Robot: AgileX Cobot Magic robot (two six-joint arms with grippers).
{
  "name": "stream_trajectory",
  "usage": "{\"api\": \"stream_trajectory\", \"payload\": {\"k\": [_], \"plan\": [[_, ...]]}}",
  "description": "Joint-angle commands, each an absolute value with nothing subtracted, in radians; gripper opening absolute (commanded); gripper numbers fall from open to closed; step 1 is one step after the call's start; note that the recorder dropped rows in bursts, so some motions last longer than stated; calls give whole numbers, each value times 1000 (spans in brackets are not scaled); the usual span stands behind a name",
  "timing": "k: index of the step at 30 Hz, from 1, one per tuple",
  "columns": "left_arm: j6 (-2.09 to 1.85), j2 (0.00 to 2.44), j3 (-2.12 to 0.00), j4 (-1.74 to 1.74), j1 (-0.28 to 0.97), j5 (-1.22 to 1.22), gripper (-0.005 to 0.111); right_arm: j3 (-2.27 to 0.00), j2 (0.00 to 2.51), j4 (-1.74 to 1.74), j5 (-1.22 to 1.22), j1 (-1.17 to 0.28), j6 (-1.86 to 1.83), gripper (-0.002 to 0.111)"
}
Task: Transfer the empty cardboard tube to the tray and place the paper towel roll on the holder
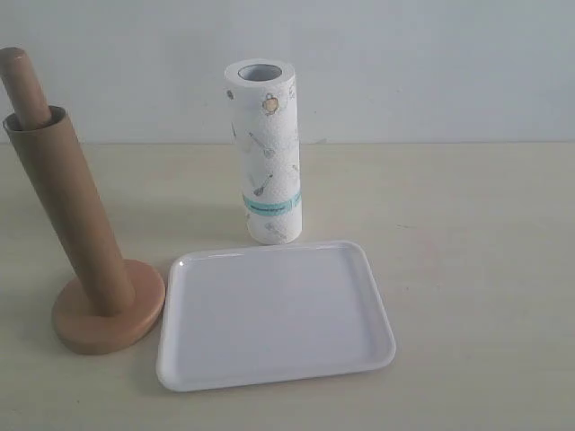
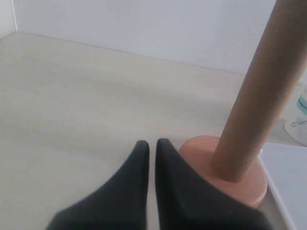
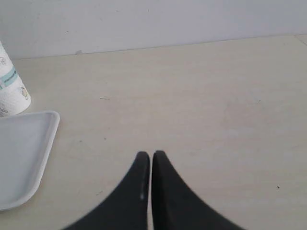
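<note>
Hollow brown cardboard tube sleeved over pole of light-brown wooden holder, leaning, rounded pole tip poking out top, at left of pale counter. White printed paper towel roll with teal band upright just behind flat white rectangular tray. Left hand closed, fingers together, gripping nothing, near holder base. Right hand closed, gripping nothing, counter ahead, tray corner off to side

Black, tapered: left gripper; right gripper
</note>
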State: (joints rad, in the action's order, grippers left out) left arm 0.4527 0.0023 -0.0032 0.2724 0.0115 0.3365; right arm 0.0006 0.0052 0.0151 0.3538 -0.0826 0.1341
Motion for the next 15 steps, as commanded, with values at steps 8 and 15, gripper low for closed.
{"api": "stream_trajectory", "payload": {"k": [8,15], "plan": [[456,0,-136,260,9,200,5,0,0,13,345,-79,132,1],[456,0,-215,254,9,109,5,0,0,13,345,-79,132,1]]}}
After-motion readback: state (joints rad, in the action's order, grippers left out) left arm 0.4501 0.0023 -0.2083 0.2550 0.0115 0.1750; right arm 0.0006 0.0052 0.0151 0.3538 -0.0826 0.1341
